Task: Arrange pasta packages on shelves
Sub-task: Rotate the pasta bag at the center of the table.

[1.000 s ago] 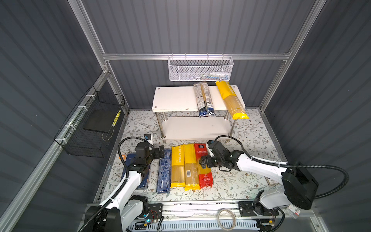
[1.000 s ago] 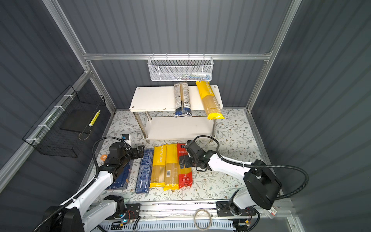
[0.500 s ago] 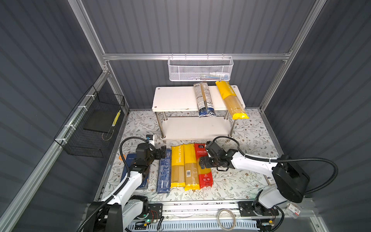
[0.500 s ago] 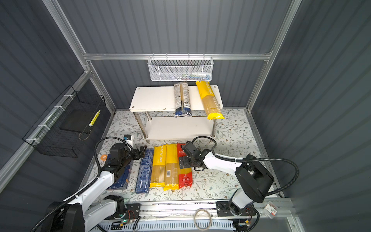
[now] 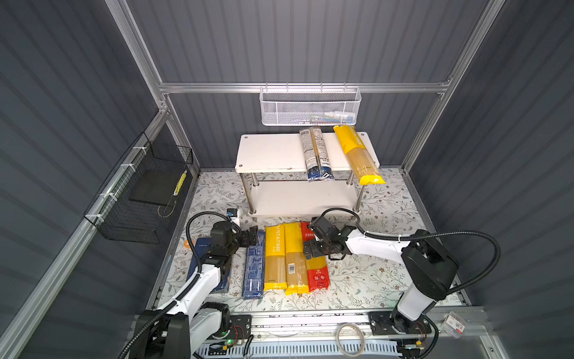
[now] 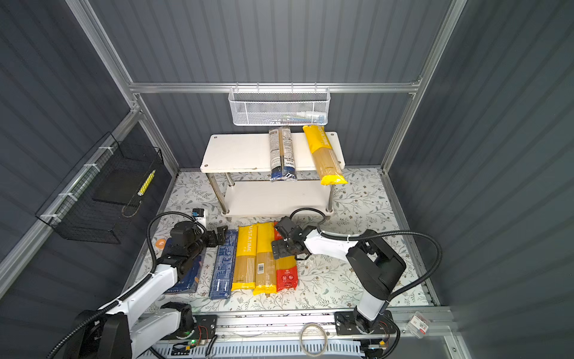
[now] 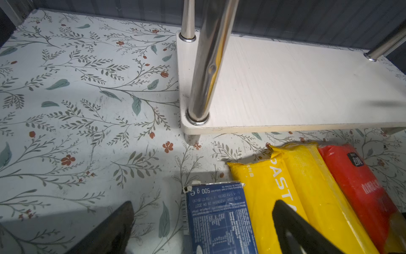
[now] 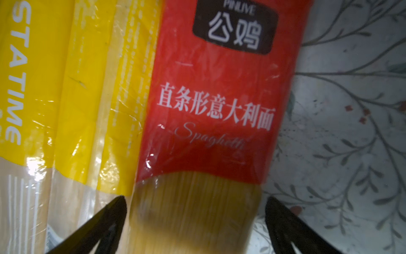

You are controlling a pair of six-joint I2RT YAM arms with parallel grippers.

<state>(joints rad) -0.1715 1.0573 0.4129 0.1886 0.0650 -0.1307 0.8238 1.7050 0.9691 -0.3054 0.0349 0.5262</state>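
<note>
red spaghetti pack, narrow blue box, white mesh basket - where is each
red spaghetti pack [image 8: 215, 99]: right wrist view, red printed label
narrow blue box [image 5: 254, 267]: in a top view, middle of top face
white mesh basket [image 5: 298, 108]: in a top view, front mesh wall

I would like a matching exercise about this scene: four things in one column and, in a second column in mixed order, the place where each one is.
Things
1. red spaghetti bag
2. clear and dark-blue pack
3. narrow dark-blue box
4. white mesh basket

Places
A. hanging from the rail at the back
B. on the floral mat, beside the wide blue box
C. on the top board of the rack, beside a yellow bag
D. on the floral mat, straddled by the open right gripper

Pairs: 1-D, 2-C, 3-B, 4-A.
</note>
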